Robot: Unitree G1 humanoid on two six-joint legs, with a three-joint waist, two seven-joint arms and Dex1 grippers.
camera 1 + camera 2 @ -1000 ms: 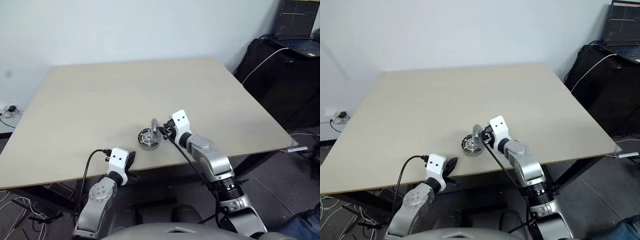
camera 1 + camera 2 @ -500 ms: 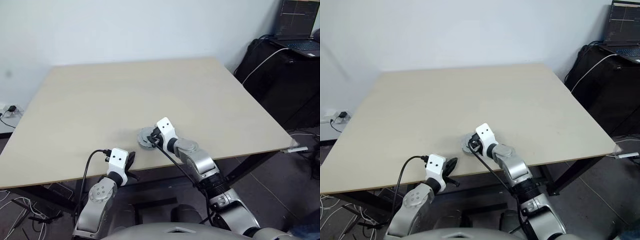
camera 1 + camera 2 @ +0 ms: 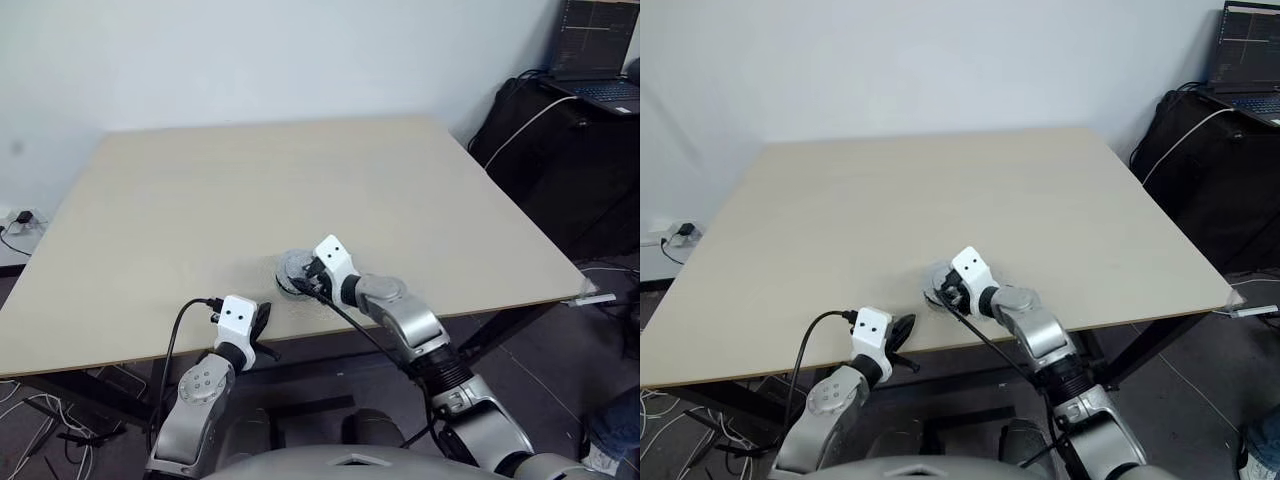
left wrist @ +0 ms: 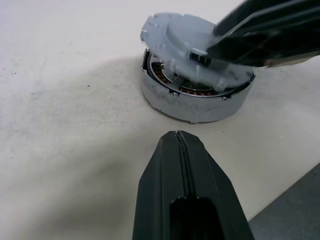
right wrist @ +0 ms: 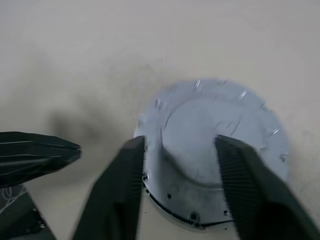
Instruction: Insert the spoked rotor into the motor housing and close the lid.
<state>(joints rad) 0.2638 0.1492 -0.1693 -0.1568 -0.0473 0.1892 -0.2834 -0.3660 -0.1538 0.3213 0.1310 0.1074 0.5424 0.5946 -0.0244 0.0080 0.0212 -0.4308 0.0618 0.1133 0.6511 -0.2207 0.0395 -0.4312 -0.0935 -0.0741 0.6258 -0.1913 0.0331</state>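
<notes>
The right gripper (image 5: 180, 165) is reaching down-left, fingers parted astride the lid (image 4: 192, 47), which is lying askew atop the motor housing (image 4: 192, 102) directly below. The left gripper (image 4: 182, 150) is hovering pressed shut, empty, just beside the housing.

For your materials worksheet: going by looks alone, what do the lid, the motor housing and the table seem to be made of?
Lid: probably cast metal, matt pale grey, with a notched rim.
Motor housing: seemingly metal, its silver-grey wall faintly shiny; copper-brown windings show under the tilted lid.
Table: likely laminate or wood board, matt beige, evenly coloured.
</notes>
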